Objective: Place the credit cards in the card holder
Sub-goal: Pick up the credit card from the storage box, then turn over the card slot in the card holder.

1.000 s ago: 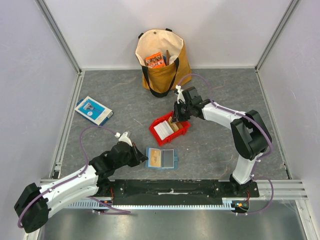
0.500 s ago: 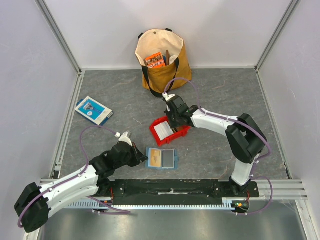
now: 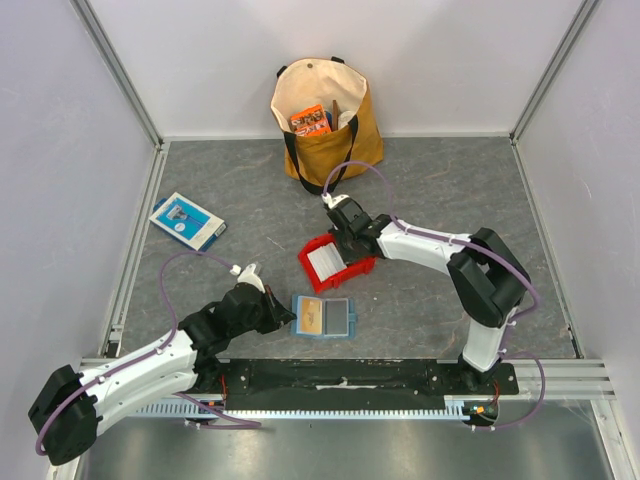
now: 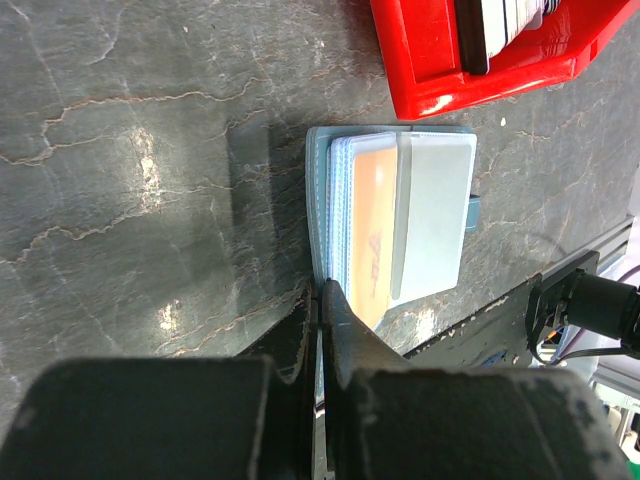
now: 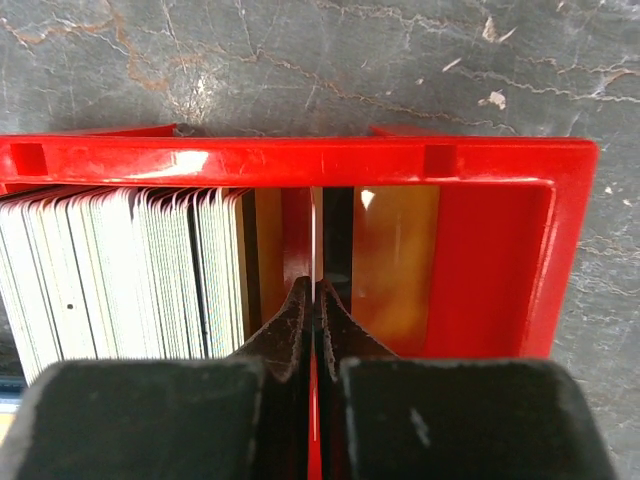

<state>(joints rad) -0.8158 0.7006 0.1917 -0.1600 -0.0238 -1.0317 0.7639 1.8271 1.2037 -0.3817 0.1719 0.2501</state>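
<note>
I see the left gripper (image 4: 322,288) pinching the card holder (image 4: 432,215) by its edge. The right gripper (image 5: 316,285), down in the red bin (image 5: 300,160), has its fingers pressed together, apparently on one edge-on credit card (image 5: 317,230).

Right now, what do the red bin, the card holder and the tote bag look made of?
The red bin: moulded hard plastic, glossy; light glints along its rim. The card holder: probably faux leather or vinyl, matte teal, soft rounded corners. The tote bag: woven cloth, likely canvas, tan with black straps; its sides sag and crease.
</note>
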